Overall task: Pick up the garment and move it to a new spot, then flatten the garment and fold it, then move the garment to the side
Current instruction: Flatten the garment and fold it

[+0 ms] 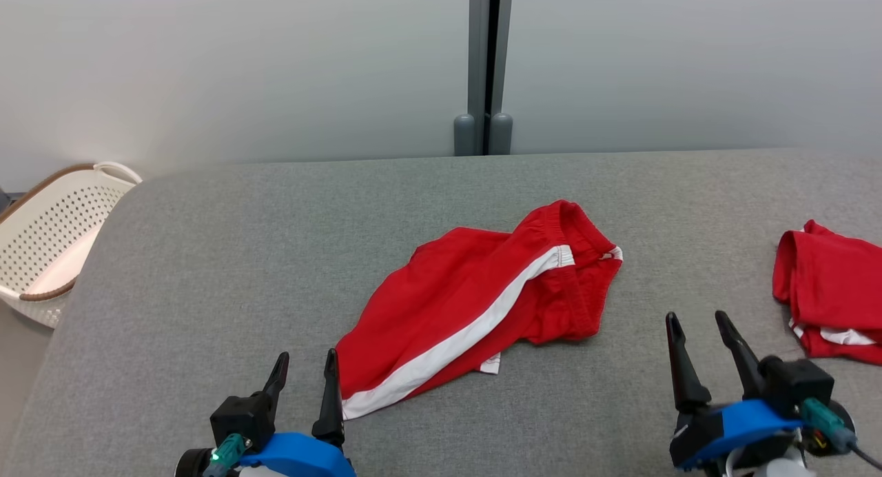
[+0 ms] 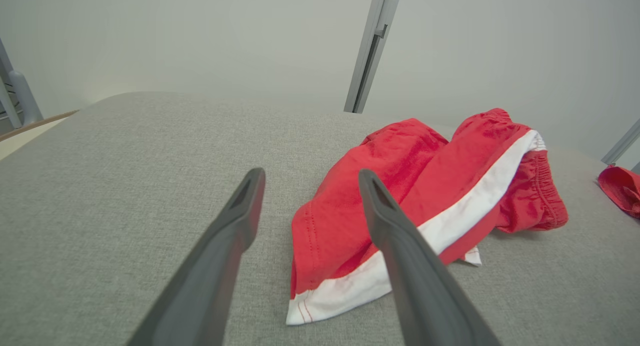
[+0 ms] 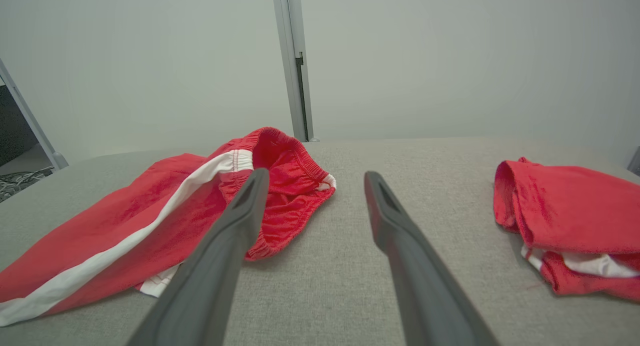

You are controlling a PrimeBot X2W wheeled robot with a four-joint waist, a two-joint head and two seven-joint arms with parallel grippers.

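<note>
**Two empty tools, shorts (image 1: 482, 298) loose on the table (image 1: 207, 256)**

I have my left gripper (image 1: 308, 355) at the near left, fingers spread apart with nothing between them. Its right finger is just beside the near hem of the shorts; I cannot tell whether it touches. My right gripper (image 1: 696, 316) is at the near right, spread about as wide and also empty. It is over bare table between the shorts and a second red garment (image 1: 830, 291).

The shorts are red with a white side stripe and lie slanted in the middle of the table. The hem end is near and left. The elastic waistband is far and right, bunched up and gaping. A small white tag pokes out at the near edge. The second garment lies folded at the right edge, well apart from the shorts. A white perforated basket (image 1: 48, 256) stands off the table's far left corner.
</note>
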